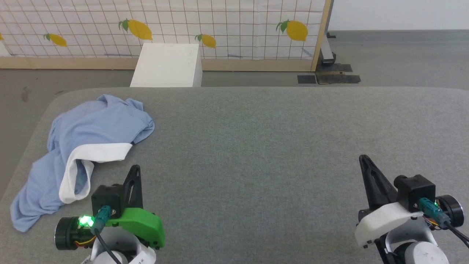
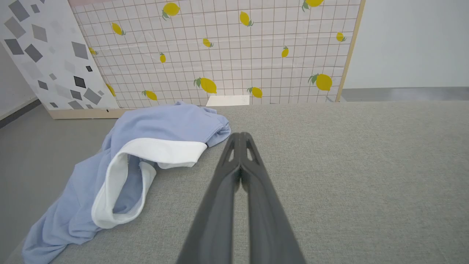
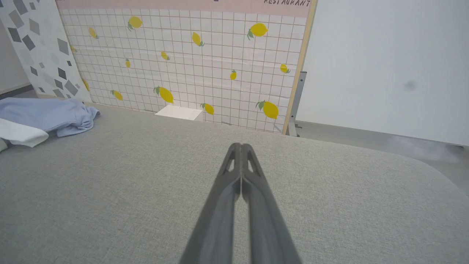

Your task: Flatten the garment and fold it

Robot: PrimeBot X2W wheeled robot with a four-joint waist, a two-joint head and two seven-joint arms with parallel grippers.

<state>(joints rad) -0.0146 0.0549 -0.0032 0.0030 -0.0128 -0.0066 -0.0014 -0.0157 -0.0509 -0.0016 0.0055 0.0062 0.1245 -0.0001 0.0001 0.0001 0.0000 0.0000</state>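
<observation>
Head view: the light-blue shirt (image 1: 91,132) lies crumpled at the left end of the grey padded table (image 1: 256,146), just beside my left gripper (image 1: 135,168) and well apart from my right gripper (image 1: 362,157); both are pinched closed on nothing, so I'd open up and grab two separate edges, not the bunched middle. Left wrist view: I'm aimed just right of the white trim (image 2: 161,152), so I'd swing left; right wrist view: the shirt's way off left. Count: one shirt, two grippers, one white box (image 1: 166,66).
</observation>
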